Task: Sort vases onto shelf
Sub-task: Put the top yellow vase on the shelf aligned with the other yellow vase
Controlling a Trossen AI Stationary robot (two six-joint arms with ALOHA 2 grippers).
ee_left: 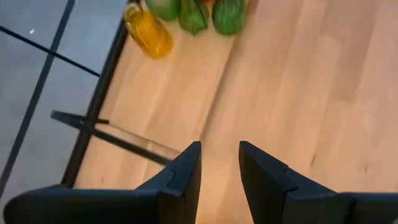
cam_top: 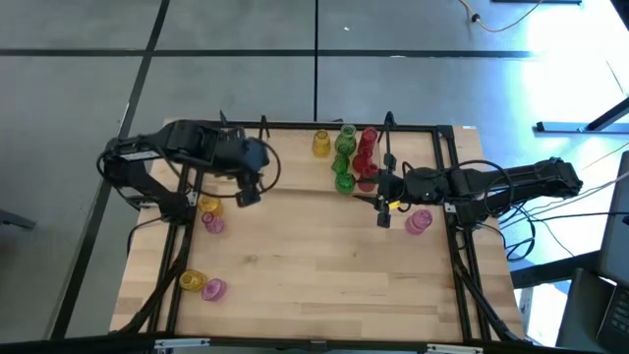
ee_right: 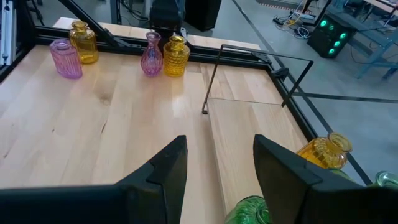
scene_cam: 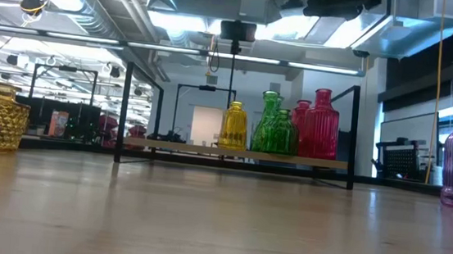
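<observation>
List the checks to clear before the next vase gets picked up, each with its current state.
1. Left gripper empty and open: ok; nothing sits between the fingers.
2. Right gripper empty and open: ok.
3. Vases left to sort: ok; a pink vase stands near the right gripper, two pairs at the table's left side.
4. Free room on the shelf: ok; its left half is bare.
5. Placed vases upright: ok; the yellow vase, green vases and red vases stand.
6. Colours grouped: ok.
</observation>
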